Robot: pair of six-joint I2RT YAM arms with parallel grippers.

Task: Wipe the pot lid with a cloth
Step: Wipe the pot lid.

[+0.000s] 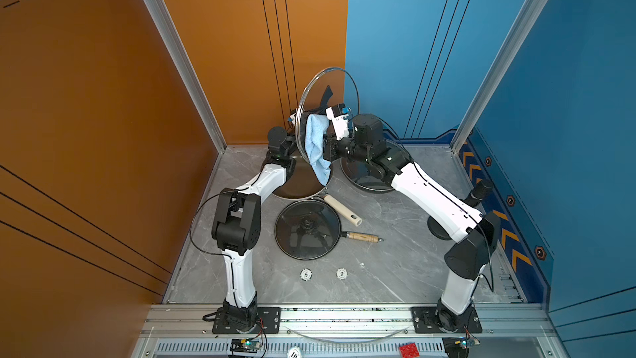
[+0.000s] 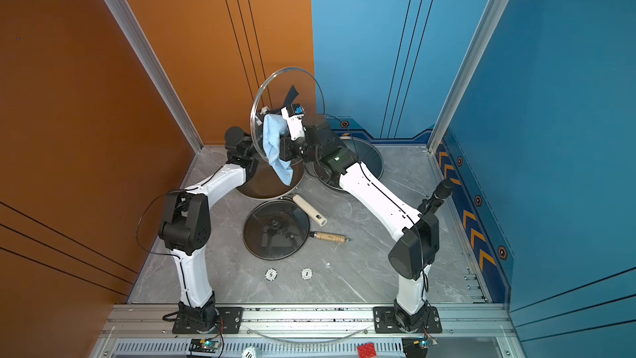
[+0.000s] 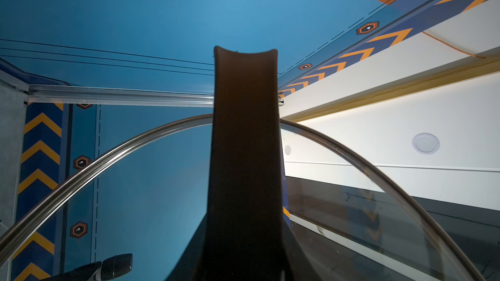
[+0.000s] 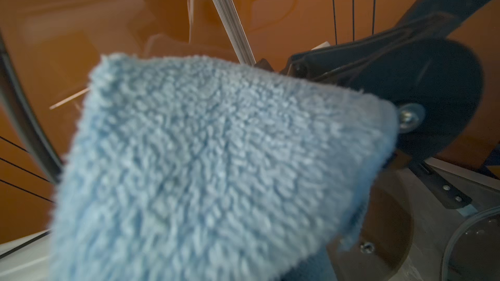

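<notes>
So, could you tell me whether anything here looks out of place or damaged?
Nothing looks spilled or broken. Only a red brick and a white chip lie on the front frame, off the table, unrelated to the wiping.

The lid [image 1: 339,92] [image 2: 275,98] is a big round clear-glass one with a shiny metal rim and a long black handle [image 1: 327,95] [image 3: 244,158]. It's up in the air over the back of the desk [image 1: 378,263], tipped almost onto its edge. The cloth [image 1: 316,142] [image 2: 273,146] is light blue and fluffy, bunched up against the lid's underside, the face away from the handle. Its tail hangs down below the rim. In the right wrist view it's mostly fuzzy blue pile.
</notes>
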